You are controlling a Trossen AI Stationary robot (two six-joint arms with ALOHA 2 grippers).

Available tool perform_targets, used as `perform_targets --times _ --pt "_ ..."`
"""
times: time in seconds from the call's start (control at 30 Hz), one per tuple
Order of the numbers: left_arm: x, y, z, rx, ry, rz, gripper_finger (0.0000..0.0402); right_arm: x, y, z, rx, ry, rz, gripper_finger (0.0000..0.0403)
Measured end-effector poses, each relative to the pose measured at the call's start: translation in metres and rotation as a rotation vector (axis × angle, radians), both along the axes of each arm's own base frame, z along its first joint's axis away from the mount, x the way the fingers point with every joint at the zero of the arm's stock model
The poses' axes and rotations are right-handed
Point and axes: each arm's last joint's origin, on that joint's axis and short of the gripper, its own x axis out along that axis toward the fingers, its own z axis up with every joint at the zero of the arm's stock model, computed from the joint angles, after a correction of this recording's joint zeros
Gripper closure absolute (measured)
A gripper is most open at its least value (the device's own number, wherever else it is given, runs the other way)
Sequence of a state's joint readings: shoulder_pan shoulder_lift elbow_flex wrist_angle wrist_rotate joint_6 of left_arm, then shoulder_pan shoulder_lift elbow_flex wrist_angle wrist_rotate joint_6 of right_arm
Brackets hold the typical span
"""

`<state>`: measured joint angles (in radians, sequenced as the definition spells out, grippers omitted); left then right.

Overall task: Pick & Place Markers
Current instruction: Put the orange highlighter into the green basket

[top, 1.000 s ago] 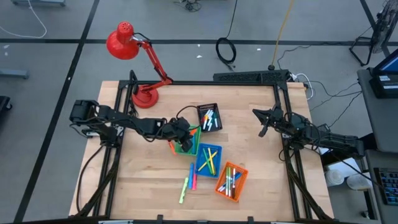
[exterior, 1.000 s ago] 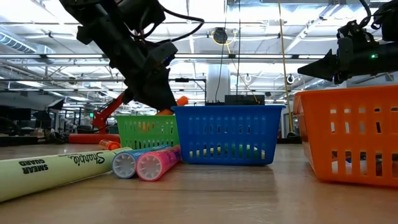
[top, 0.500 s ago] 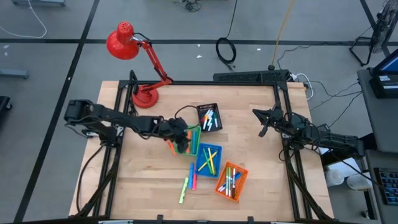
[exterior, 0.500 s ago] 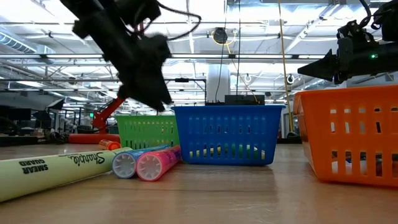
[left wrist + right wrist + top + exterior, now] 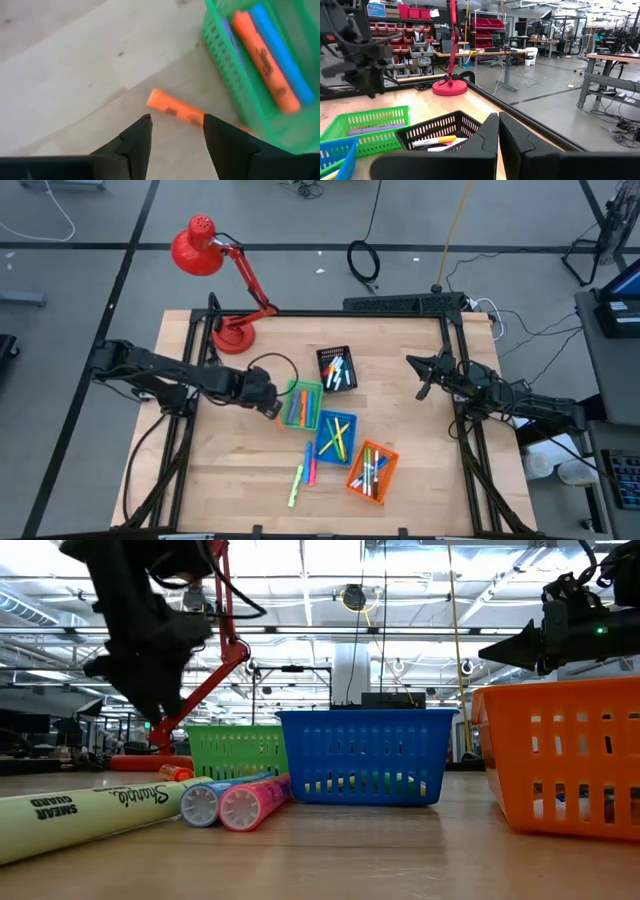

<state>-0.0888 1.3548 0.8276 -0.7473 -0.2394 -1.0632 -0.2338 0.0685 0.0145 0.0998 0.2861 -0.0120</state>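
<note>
My left gripper (image 5: 270, 401) (image 5: 175, 127) hangs open above the table, just left of the green basket (image 5: 303, 405) (image 5: 235, 75), touching nothing. In that basket lie an orange marker (image 5: 262, 62) and a blue marker (image 5: 282, 55). Another orange marker (image 5: 175, 111) lies flat on the wood beside the basket, under my open fingers. Several more markers fill the blue basket (image 5: 335, 437), the orange basket (image 5: 372, 472) and the black basket (image 5: 337, 368). Loose yellow-green (image 5: 296, 485) and pink (image 5: 311, 470) markers lie near the front. My right gripper (image 5: 424, 387) (image 5: 498, 131) waits shut at the right edge.
A red desk lamp (image 5: 215, 260) stands at the table's far left corner. In the low view a big yellow-green marker (image 5: 90, 815) and capped blue and pink ones (image 5: 235, 802) lie close to the camera. Bare wood lies left of the baskets and toward the right edge.
My left gripper has drawn back from over the green basket toward the table's left edge, keeping its height and rolling as it went. The orange marker seen at its fingers a second ago is no longer there. My right arm has kept still.
</note>
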Motion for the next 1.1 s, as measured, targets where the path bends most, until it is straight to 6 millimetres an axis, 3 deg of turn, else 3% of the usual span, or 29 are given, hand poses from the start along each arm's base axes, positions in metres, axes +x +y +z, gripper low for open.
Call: perform_targets --times 0.33,0.53,0.77,1.1 --pt "0.016 -0.003 -0.027 -0.058 0.008 0.231 0.0220 0.000 0.000 0.000 0.000 0.000 0.000 0.0403" --pt "0.025 -0.008 -0.051 -0.076 0.069 0.267 0.0220 0.000 0.000 0.000 0.000 0.000 0.000 0.0403" --pt "0.029 -0.011 -0.073 -0.112 0.178 0.250 0.0220 0.000 0.000 0.000 0.000 0.000 0.000 0.0403" --pt "0.021 -0.017 -0.072 -0.121 0.269 0.118 0.0221 0.000 0.000 0.000 0.000 0.002 0.000 0.0403"
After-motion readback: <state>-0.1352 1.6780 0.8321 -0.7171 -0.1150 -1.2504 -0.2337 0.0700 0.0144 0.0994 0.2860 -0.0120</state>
